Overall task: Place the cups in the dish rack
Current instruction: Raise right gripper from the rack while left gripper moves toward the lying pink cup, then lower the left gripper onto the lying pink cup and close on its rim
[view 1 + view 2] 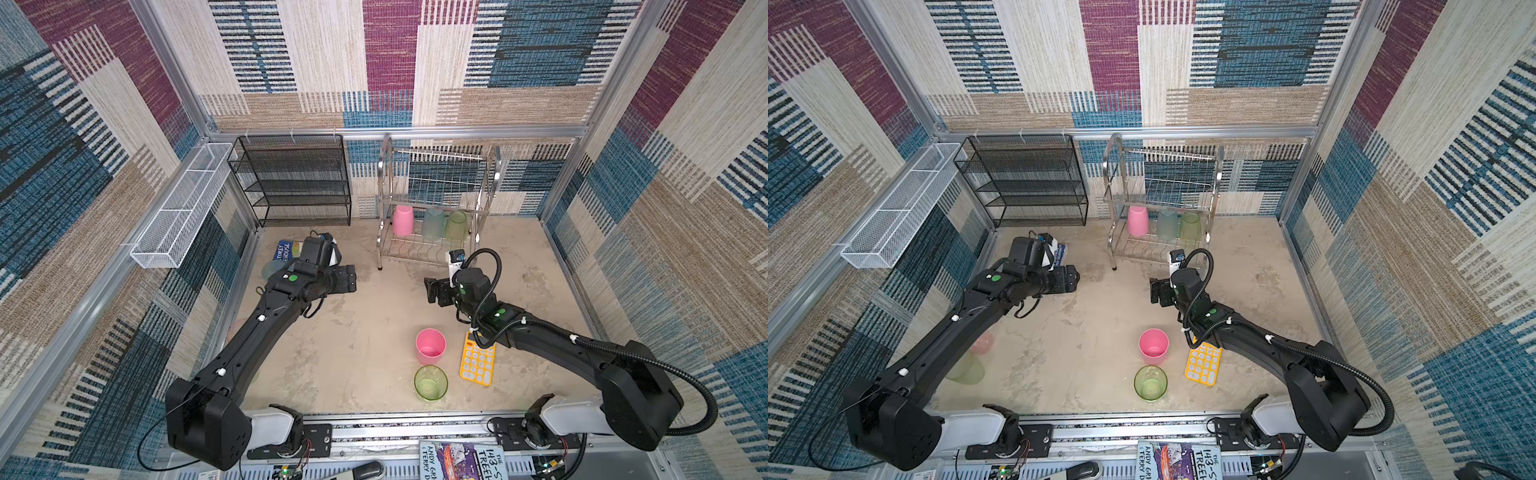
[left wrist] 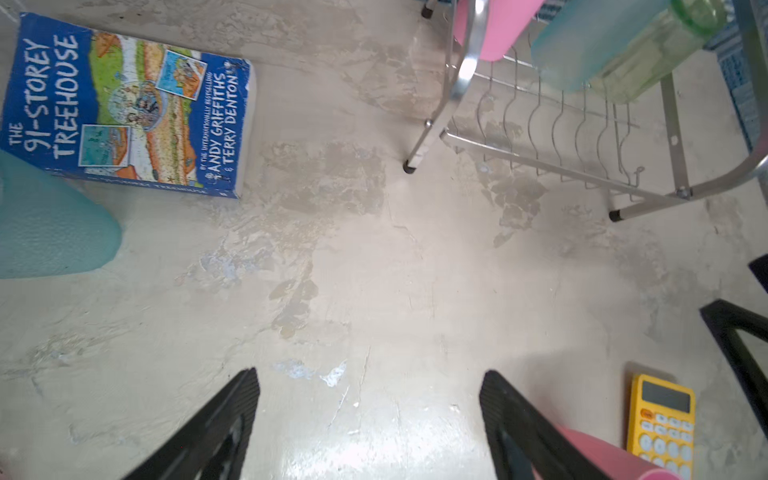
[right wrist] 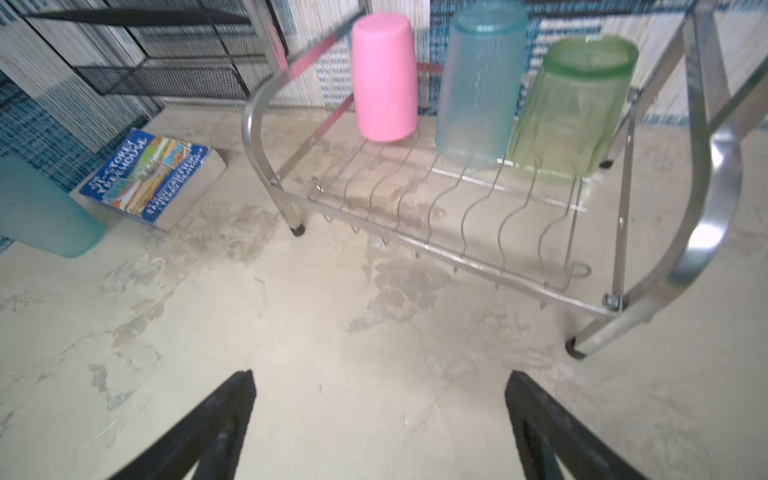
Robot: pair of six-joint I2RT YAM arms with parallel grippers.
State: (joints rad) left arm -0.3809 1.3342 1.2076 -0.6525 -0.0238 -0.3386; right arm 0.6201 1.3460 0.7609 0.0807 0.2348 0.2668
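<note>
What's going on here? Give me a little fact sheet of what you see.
In dish rack, lower shelf: upside-down pink cup, upside-down teal cup, upside-down green cup
Loose on table: upright pink cup, upright green cup
Beside book: second teal cup
Other item: yellow calculator
Left pincer: open, empty
Right pincer: open, empty

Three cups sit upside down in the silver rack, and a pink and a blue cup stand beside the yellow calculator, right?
Nearly. Beside the yellow calculator stand a pink cup and a green cup, not blue; both top views show it. The rest is right.
</note>
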